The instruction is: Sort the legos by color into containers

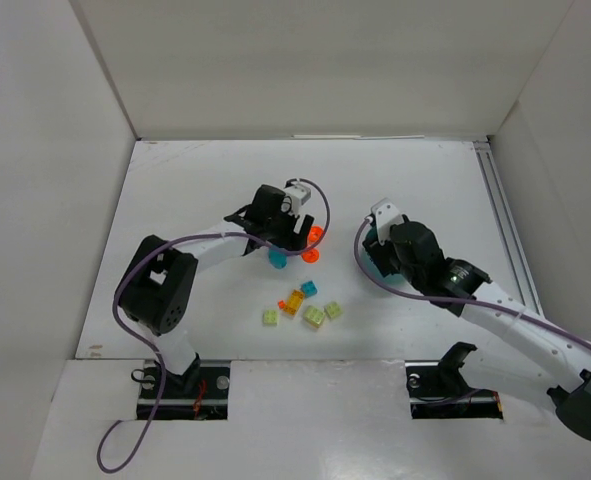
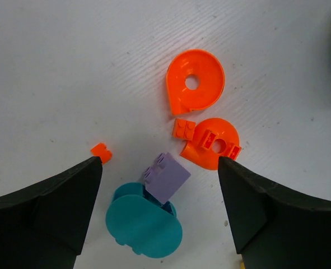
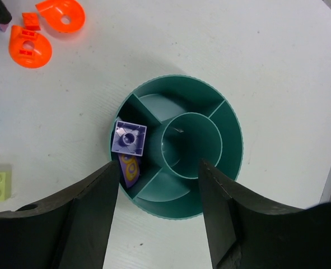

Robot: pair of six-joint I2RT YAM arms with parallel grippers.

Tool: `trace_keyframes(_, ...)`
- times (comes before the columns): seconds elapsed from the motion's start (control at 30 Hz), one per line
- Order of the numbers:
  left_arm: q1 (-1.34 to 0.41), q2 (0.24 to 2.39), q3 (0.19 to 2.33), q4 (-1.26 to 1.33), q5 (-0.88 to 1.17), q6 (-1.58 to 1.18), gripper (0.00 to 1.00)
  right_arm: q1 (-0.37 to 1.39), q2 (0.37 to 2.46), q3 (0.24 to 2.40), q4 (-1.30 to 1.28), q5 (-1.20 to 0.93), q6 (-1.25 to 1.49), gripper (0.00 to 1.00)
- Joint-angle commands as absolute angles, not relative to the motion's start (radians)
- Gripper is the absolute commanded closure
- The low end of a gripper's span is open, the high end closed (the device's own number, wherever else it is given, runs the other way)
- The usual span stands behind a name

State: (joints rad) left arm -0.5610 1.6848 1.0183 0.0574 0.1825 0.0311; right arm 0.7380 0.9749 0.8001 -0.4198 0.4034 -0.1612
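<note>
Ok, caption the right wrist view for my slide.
Open right fingers frame the teal divided dish, with purple bricks in one compartment and orange round pieces beyond.

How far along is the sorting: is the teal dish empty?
Not empty: the teal dish holds purple pieces in one compartment.

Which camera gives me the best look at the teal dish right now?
The right wrist view: it looks straight down into the dish, showing its compartments, central tube and purple pieces in one compartment. The top view shows only a teal sliver under the right arm. The left wrist view misses it.
</note>
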Motion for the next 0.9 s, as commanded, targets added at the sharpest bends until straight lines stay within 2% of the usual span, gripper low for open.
trace_keyframes(0.0, -0.561, 1.718, 1.069, 0.038, 0.216, 0.083, 0.21, 0.716, 0.956, 0.779, -0.407, 0.381, -0.166, 0.37)
trace_keyframes(0.13, -0.561, 1.770, 1.104, 0.017, 0.169, 0.083, 0.34, 0.716, 0.947, 0.770, -0.407, 0.371, -0.166, 0.37)
trace_keyframes(0.23, -0.561, 1.784, 1.104, 0.008, 0.158, 0.074, 0.37, 0.707, 0.946, 0.770, -0.407, 0.371, -0.166, 0.37)
trace_keyframes(0.27, -0.561, 1.784, 1.104, 0.008, 0.158, 0.074, 0.44, 0.707, 0.946, 0.770, -0.407, 0.371, -0.166, 0.37)
trace_keyframes(0.4, -0.561, 1.784, 1.095, 0.008, 0.138, 0.065, 0.52, 0.707, 0.946, 0.752, -0.407, 0.371, -0.166, 0.37)
trace_keyframes(0.43, -0.561, 1.784, 1.095, 0.008, 0.138, 0.064, 0.58, 0.707, 0.937, 0.752, -0.407, 0.380, -0.166, 0.37)
trace_keyframes(0.53, -0.561, 1.784, 1.095, 0.008, 0.138, 0.055, 0.66, 0.707, 0.937, 0.752, -0.407, 0.380, -0.166, 0.37)
trace_keyframes(0.87, -0.601, 1.665, 1.074, 0.017, 0.149, 0.003, 0.81, 0.698, 0.819, 0.752, -0.449, 0.491, -0.100, 0.37)
